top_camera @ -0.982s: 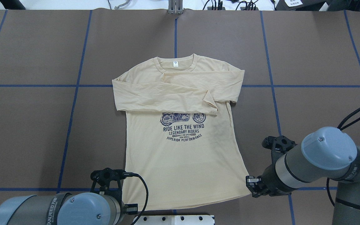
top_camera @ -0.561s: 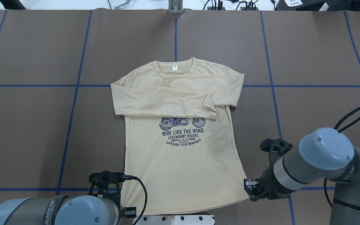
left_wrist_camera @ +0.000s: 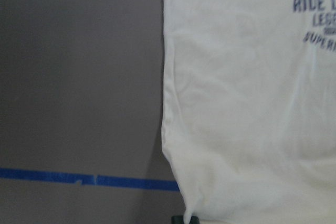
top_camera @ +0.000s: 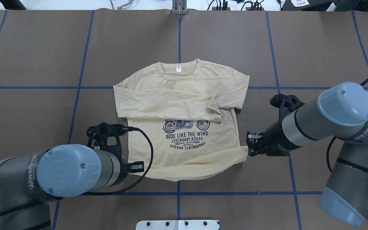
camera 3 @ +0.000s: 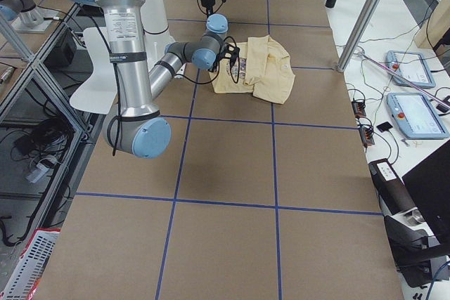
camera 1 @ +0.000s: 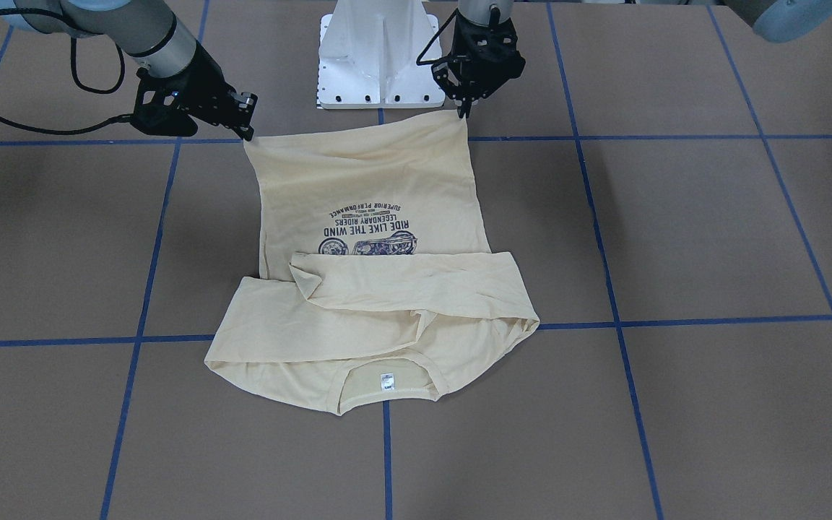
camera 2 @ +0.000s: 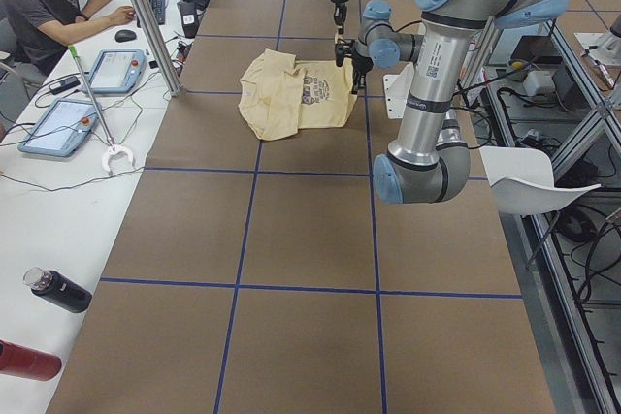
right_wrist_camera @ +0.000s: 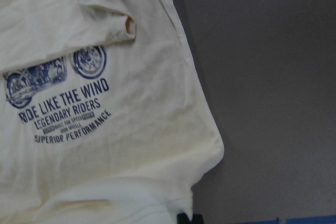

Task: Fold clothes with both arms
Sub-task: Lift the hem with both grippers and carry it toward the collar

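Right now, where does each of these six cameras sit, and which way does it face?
Front: across the table, looking back at the white base and down on the shirt; left arm and right arm show.
Overhead: behind that base, looking forward and down; each arm holds a bottom corner.
Left side: table's end, looking along it; left arm looms near.
Right side: opposite end; right arm near.
Left wrist: looks down at the shirt's edge; fingers barely show.
Right wrist: likewise; both wrist views share the print.

The cream-yellow T-shirt (top_camera: 187, 161) bears a navy print (top_camera: 186, 134); the brown table (top_camera: 27, 48) has blue grid lines (top_camera: 43, 87).
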Robot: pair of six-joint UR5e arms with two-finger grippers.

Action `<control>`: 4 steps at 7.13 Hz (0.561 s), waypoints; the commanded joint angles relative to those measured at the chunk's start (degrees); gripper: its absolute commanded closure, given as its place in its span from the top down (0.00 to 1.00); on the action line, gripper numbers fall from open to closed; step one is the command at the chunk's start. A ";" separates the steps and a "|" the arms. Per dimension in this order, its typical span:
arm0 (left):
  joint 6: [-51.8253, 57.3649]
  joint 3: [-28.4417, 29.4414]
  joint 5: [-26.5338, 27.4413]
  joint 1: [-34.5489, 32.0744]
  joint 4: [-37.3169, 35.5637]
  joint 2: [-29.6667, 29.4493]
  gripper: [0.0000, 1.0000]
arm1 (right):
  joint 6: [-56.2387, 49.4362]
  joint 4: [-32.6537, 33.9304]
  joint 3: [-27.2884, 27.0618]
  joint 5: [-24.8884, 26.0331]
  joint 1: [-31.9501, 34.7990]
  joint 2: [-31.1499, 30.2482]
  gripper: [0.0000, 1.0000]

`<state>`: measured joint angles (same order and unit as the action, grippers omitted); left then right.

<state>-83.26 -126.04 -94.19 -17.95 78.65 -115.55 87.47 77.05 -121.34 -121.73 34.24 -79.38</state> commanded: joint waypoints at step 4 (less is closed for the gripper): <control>13.30 4.80 -7.94 -18.77 0.71 -4.83 0.00 | -0.02 0.11 10.12 0.00 12.93 11.05 0.00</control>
<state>-71.33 -124.55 -101.28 -34.14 78.82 -117.64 87.59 77.18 -115.01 -121.77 43.97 -71.96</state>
